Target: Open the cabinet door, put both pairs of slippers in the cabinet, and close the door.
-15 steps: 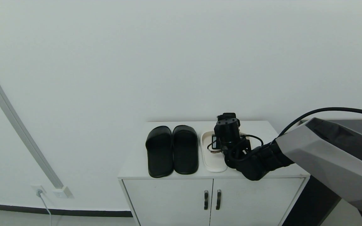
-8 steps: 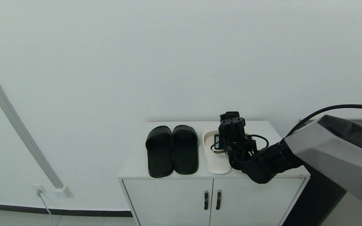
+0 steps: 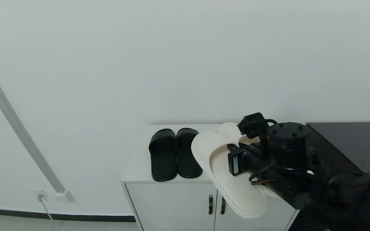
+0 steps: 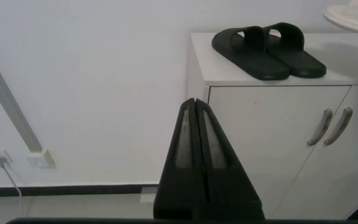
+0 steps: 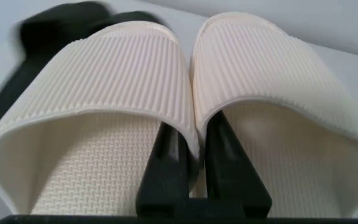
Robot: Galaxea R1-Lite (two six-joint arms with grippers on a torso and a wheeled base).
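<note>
White slippers pinched by right gripper, held above cabinet front-right corner. Doors shut; probably next, left gripper, fingers together, opens one.

The right arm enters low from the right, with its wrist bent upward. The right claw has its two fingers clamped on the touching inner walls of a pair of white slippers, one finger inside each. The left claw has its fingers pressed flat together, with nothing between them.
</note>
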